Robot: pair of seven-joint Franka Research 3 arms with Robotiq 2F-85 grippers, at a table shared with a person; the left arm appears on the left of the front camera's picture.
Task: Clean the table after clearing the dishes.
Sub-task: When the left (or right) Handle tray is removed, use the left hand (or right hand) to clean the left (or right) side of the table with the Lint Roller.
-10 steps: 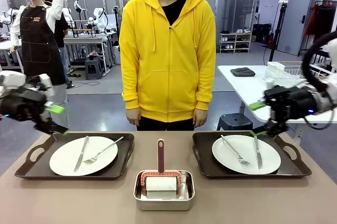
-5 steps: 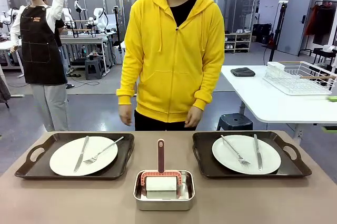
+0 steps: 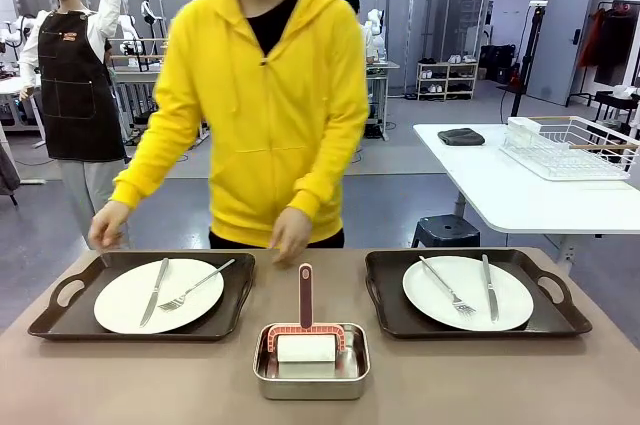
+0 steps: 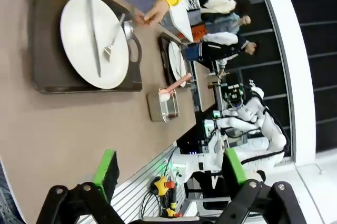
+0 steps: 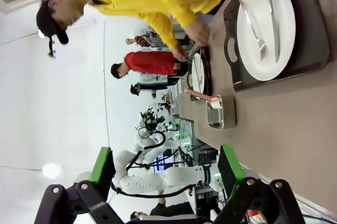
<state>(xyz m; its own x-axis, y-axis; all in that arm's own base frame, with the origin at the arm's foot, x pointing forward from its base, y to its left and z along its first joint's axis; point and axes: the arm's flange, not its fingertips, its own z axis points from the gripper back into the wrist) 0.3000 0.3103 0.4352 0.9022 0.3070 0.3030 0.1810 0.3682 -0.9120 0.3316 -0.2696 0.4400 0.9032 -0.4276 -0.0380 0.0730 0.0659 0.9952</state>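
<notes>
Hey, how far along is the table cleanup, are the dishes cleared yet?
Done: nothing; both plates lie on their trays. In hand: the person's hands reach toward the left tray. Left: clearing both trays, then wiping the table; the scrubber sits in the pan.

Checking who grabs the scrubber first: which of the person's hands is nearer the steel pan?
Their left hand, just beyond the steel pan, by the red handle's tip. Their right hand is at the far outer corner of the tray on the robot's left.

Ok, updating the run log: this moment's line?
person's hands near left dark rectangular tray; round white plates on trays; left fingers open; right fingers open
</notes>
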